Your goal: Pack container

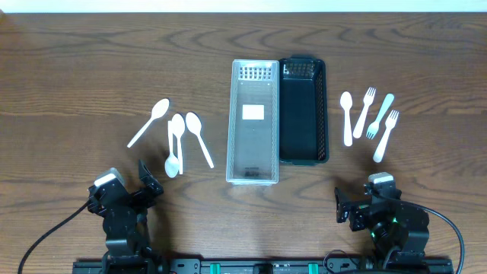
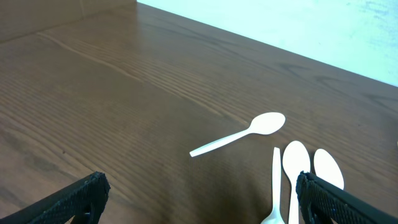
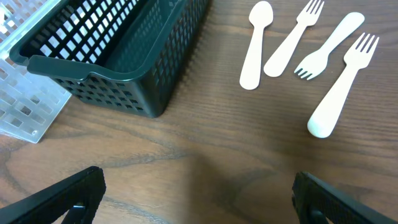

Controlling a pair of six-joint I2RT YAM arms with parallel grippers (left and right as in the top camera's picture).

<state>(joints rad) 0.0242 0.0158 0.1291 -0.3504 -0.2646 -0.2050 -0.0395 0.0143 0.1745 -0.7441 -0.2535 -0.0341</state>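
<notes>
A clear plastic basket [image 1: 253,164] and a black basket [image 1: 303,156] stand side by side mid-table; both look empty. Left of them lie several white spoons [image 1: 176,137], seen in the left wrist view [image 2: 245,134]. Right of them lie a white spoon [image 1: 347,118] and three forks [image 1: 385,133], seen in the right wrist view [image 3: 339,96] beside the black basket [image 3: 93,68]. My left gripper [image 1: 129,196] [image 2: 199,202] is open and empty near the front edge. My right gripper [image 1: 358,204] [image 3: 199,199] is open and empty at the front right.
The brown wooden table [image 1: 91,68] stretches around the baskets. A white label [image 1: 253,112] lies on the clear basket's floor. A pale wall edge [image 2: 311,25] lies beyond the table's far side.
</notes>
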